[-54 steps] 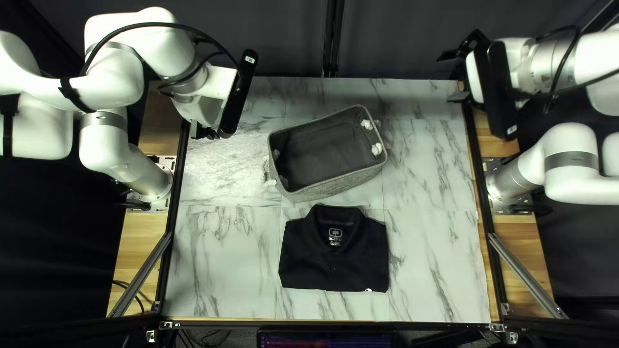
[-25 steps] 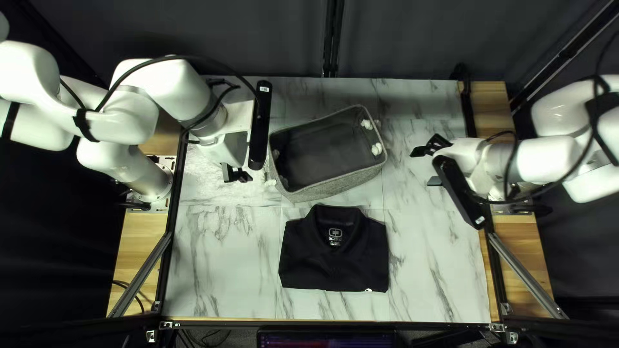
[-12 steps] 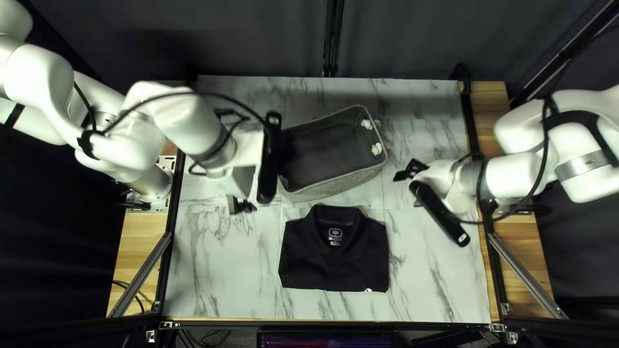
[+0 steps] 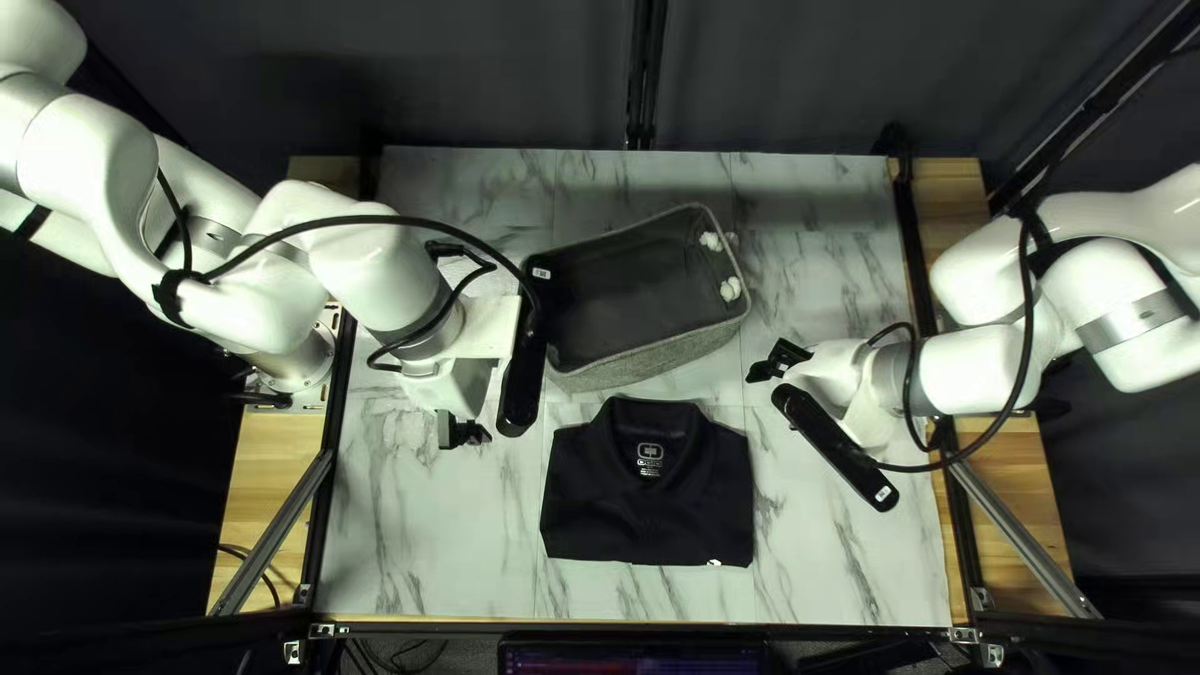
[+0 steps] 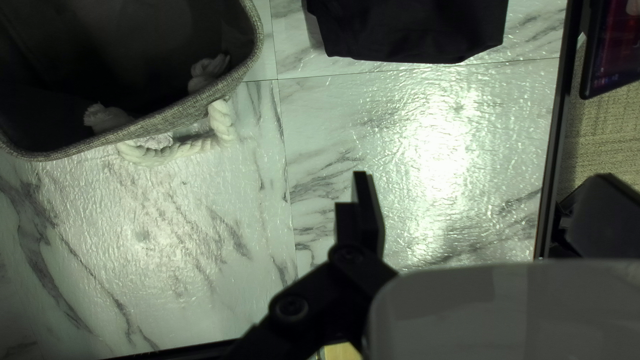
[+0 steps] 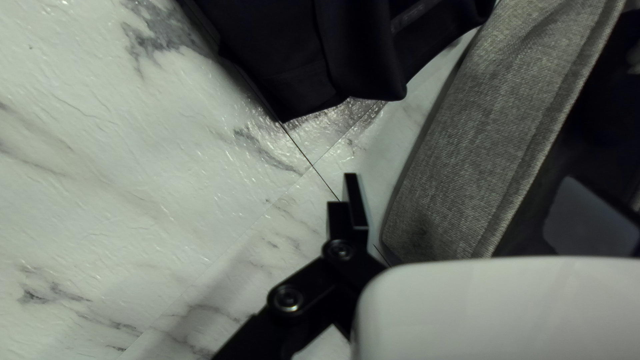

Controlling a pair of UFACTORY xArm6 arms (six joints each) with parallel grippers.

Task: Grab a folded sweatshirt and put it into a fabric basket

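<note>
Currently hovering with the left hand (image 4: 458, 431) over the worktop (image 4: 850, 525), between its left edge and the shirt (image 4: 588, 506), holding the fingers (image 5: 369, 213) well apart. Likewise hovering with the right hand (image 4: 775, 385) near the basket (image 4: 650, 361), toward the right edge, holding those fingers (image 6: 357, 203) apart too. Seeing the black shirt lying folded between the basket and the near edge, with white ropes (image 4: 730, 289) showing at the basket's ends.
</note>
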